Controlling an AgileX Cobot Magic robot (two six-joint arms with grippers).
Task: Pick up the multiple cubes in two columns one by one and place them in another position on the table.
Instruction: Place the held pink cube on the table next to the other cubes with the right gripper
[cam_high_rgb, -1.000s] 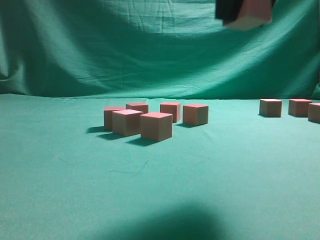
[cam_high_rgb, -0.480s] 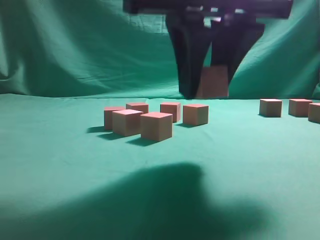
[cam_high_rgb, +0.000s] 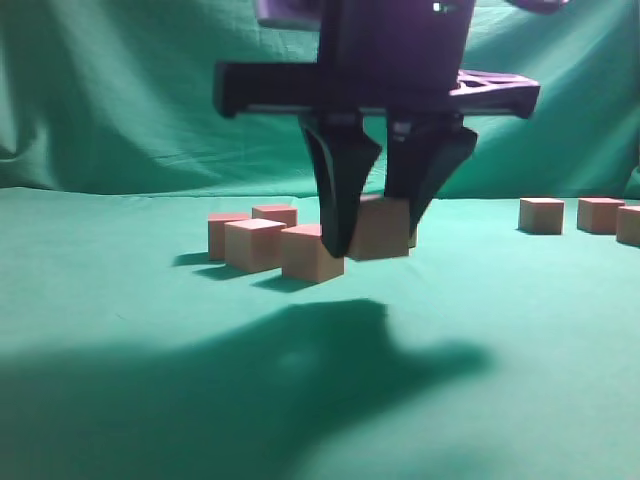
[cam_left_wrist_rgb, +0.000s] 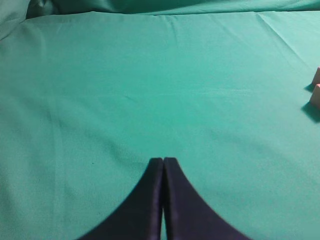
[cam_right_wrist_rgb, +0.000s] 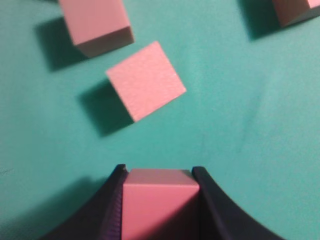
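My right gripper (cam_high_rgb: 375, 238) hangs low over the table (cam_high_rgb: 120, 340), shut on one cube (cam_high_rgb: 380, 228) with a pinkish-red top. In the right wrist view that cube (cam_right_wrist_rgb: 160, 200) sits squarely between the black fingers (cam_right_wrist_rgb: 112, 200). Just left of it on the cloth stands a cluster of cubes (cam_high_rgb: 312, 252), (cam_high_rgb: 254, 245), (cam_high_rgb: 274, 213); one more behind the gripper is mostly hidden. Three cubes (cam_high_rgb: 541, 215), (cam_high_rgb: 600, 214), (cam_high_rgb: 629, 224) stand at the far right. My left gripper (cam_left_wrist_rgb: 163, 161) is shut and empty over bare cloth.
Below the right wrist lie a turned cube (cam_right_wrist_rgb: 145, 80) and another (cam_right_wrist_rgb: 95, 25), with a third at the top right corner (cam_right_wrist_rgb: 295, 10). Two cube edges (cam_left_wrist_rgb: 316, 95) show at the left wrist view's right border. A draped green backdrop (cam_high_rgb: 150, 90) closes off the rear.
The right gripper came down from the top of the exterior view with the cube held, ending low beside the left cluster. Its shadow spread over the front cloth. The resting cubes stayed put.
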